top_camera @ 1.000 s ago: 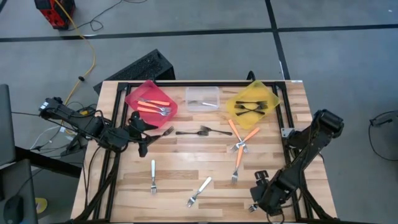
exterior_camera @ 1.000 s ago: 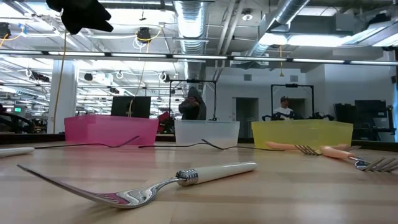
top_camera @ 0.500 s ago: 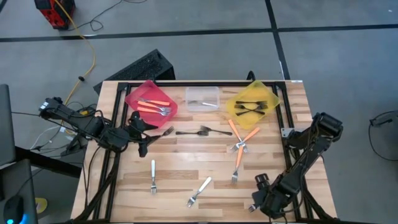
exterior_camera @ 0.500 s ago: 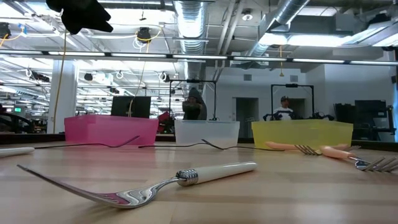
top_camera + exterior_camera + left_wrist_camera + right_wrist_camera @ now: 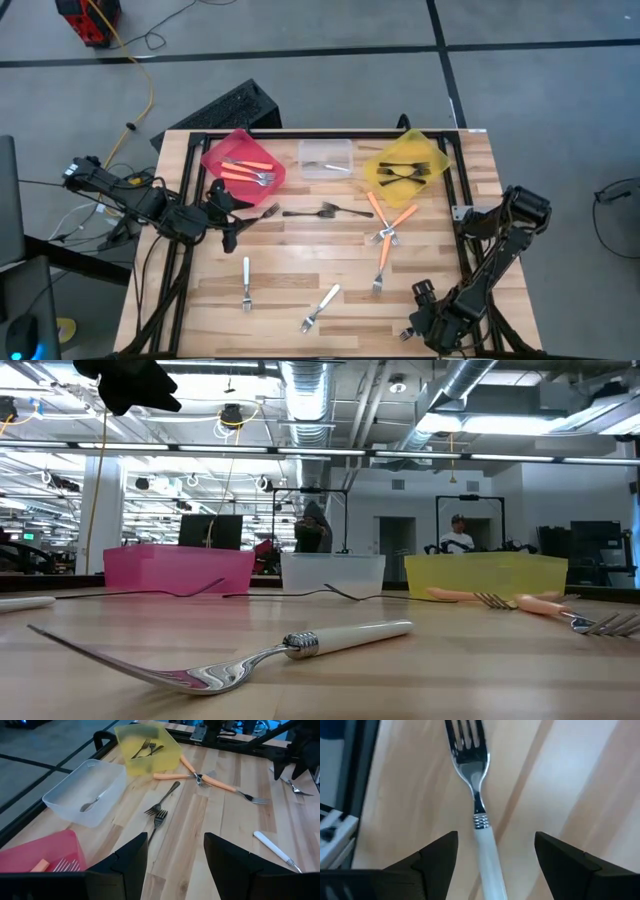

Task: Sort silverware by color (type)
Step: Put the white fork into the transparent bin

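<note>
Under right claw (image 5: 492, 857), fingers apart: white-handled fork (image 5: 479, 815) flat on counter (image 5: 570, 780), handle centred between fingers, untouched. Left claw (image 5: 175, 852) apart, empty.

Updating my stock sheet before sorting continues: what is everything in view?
table: 1, wood, centre
red bin: 1, far left
orange forks: 3 in red bin, 3 loose right of centre
clear bin: 1, far middle
silver fork: 1, in clear bin
yellow bin: 1, far right
black forks: several in yellow bin, 2 loose at centre, 1 loose by left gripper
white forks: 3; two near front edge, one under right gripper
people: 2, room behind
left gripper: open, beside red bin
right gripper: open, front right corner
</note>
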Available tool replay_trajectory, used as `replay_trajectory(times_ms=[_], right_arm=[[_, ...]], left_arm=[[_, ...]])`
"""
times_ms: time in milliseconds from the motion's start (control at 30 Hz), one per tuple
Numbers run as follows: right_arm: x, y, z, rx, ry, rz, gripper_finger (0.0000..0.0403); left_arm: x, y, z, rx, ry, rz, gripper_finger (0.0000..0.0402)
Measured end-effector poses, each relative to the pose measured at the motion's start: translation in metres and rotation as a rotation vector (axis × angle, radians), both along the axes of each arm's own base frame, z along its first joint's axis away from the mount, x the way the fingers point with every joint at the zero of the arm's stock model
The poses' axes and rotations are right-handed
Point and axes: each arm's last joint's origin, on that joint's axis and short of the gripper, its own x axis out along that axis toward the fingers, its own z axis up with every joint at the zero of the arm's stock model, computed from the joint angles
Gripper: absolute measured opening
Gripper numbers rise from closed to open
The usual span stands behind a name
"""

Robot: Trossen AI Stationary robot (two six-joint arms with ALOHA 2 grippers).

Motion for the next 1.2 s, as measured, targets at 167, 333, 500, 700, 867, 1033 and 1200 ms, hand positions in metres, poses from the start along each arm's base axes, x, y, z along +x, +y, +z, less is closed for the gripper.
replay_trajectory(times_ms=[167,333,500,700,867,1033,1200], right_arm=[[-0.001,0.006,-0.016,-0.048,0.056,0.015,0.0290],[-0.001,0.007,-0.017,-0.071,0.062,0.009,0.0285],[-0.002,0.007,-0.017,-0.078,0.069,-0.039,0.0261],[-0.002,0.006,-0.018,-0.087,0.066,-0.071,0.0211],[0.001,0.003,-0.018,-0.092,0.073,-0.085,0.0155],[0.003,0.001,-0.019,-0.098,0.080,-0.116,0.0099],[0.006,-0.001,-0.018,-0.095,0.088,-0.161,0.0070]], left_arm=[[0.000,0.000,0.000,-0.009,-0.001,0.004,0.0180],[0.000,0.000,0.000,-0.011,-0.002,0.004,0.0180],[0.000,0.000,0.000,-0.013,-0.005,0.004,0.0180],[0.000,0.000,0.000,-0.012,-0.003,0.004,0.0180],[0.000,0.000,0.000,-0.010,0.000,0.004,0.0180],[0.000,0.000,0.000,-0.010,0.000,0.004,0.0180],[0.000,0.000,0.000,-0.009,0.000,0.004,0.0180]])
